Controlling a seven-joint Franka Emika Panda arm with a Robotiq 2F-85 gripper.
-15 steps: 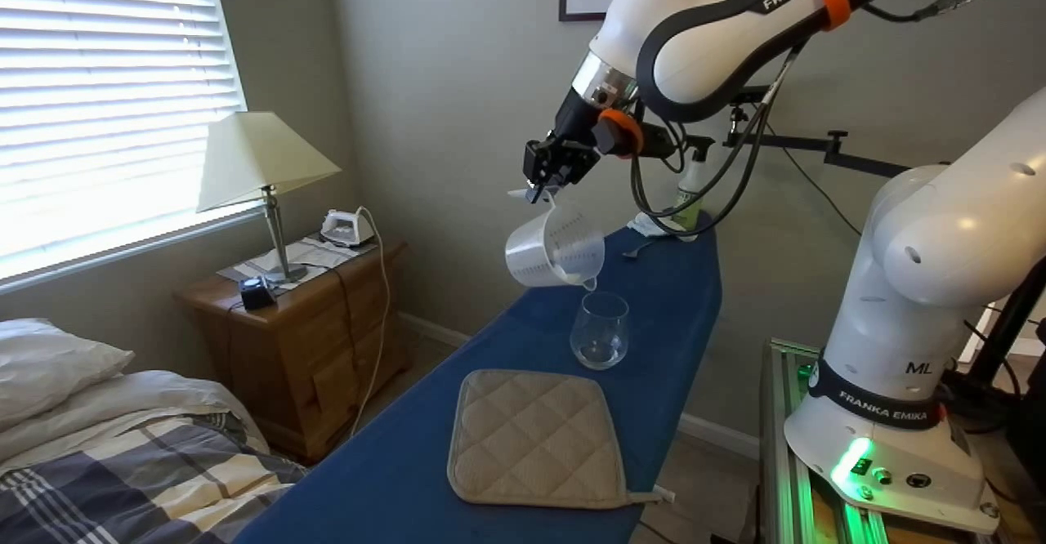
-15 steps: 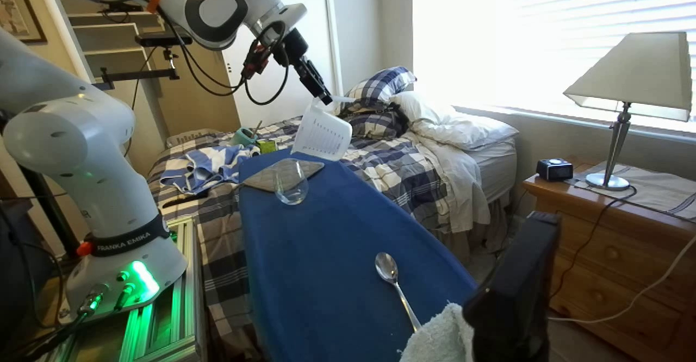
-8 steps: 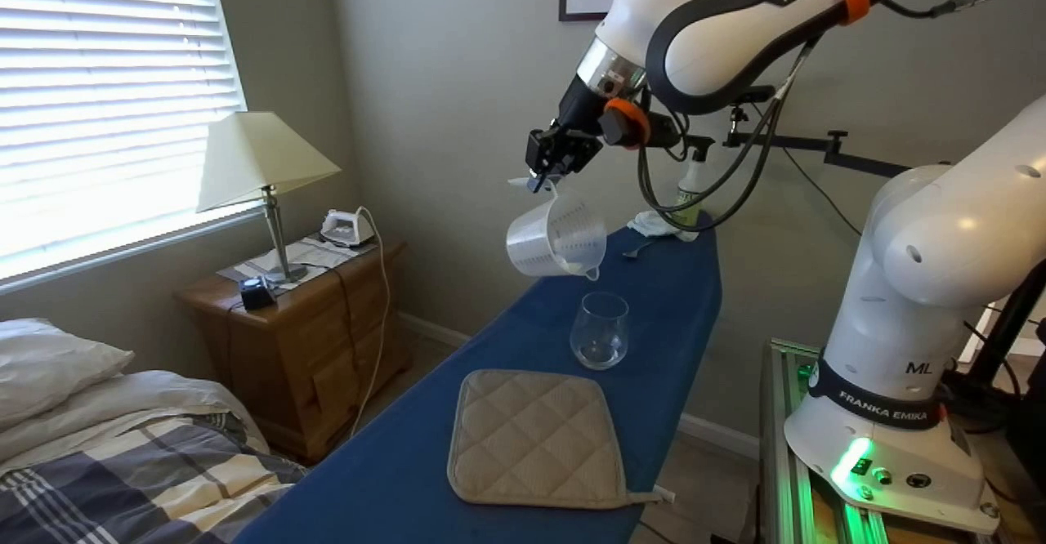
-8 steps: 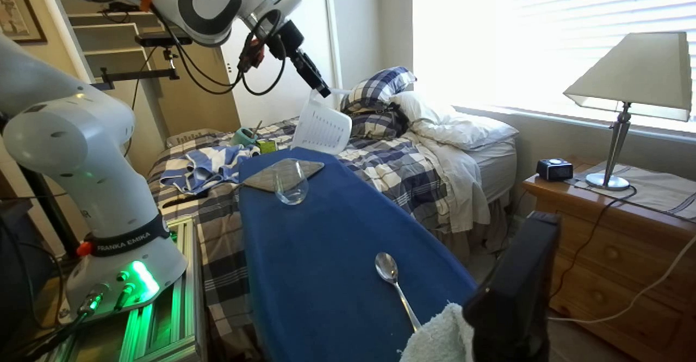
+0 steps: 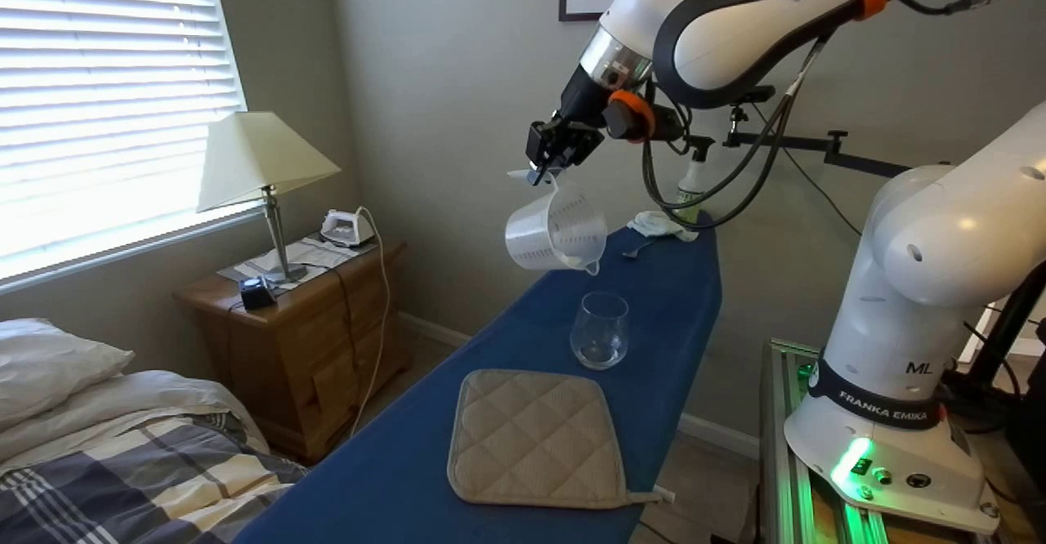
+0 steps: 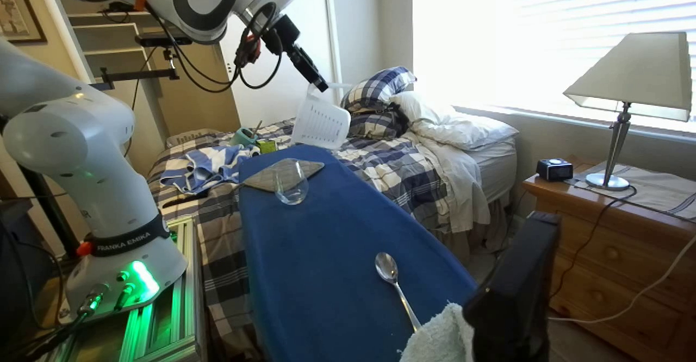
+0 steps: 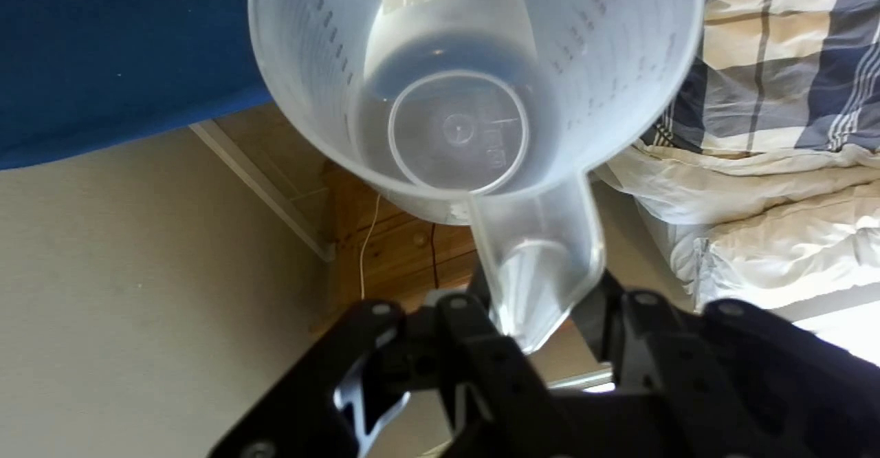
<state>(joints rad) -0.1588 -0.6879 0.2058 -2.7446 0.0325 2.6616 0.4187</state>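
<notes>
in an exterior view, the gripper holds high a tilted measuring cup; on the blue board are one clear glass and one spoon.

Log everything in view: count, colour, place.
ironing board: 1, blue, centre
measuring jug: 1, translucent, tilted in midair
glass: 1, clear, upright on ironing board
quilted pad: 1, beige, on ironing board
spoon: 1, silver, on ironing board
cloth: 1, whitish, at spoon's end
spray bottle: 1, white-green, beside cloth
nightstand: 1, brown, room corner
lamp: 1, cream shade, on nightstand
iron: 1, white, on nightstand
small box: 1, black, on nightstand
blinds: 1 set, white, behind lamp
bed: 1, plaid and white, beside ironing board
towel: 1, blue-and-white, on bed
arm: 1, white, beside ironing board
gripper: 1, black, closed on measuring jug
</notes>
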